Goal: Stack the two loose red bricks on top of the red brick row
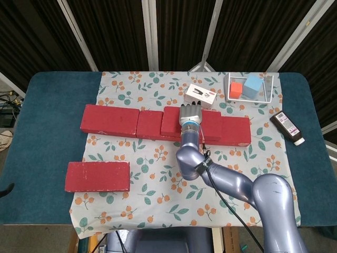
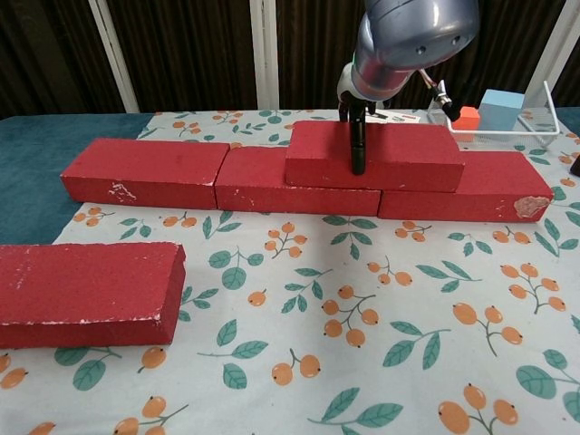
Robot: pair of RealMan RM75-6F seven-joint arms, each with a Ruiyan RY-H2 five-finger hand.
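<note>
The right hand is over the stacked brick atop the row, mid-frame, a finger down its front face. The loose brick lies lower left; it looks stiff, heavy and rough, so grasp across its narrow width.

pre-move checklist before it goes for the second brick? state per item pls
1. First brick lying on the brick row: ok, it spans a seam.
2. Right hand off that brick: not ok, fingers hang over its front face.
3. Second brick reachable: ok, flat on the cloth, nothing on it.
4. Space left on the row: ok, the left end is bare.
5. Left hand ready: cannot tell, too little of it in view.
</note>
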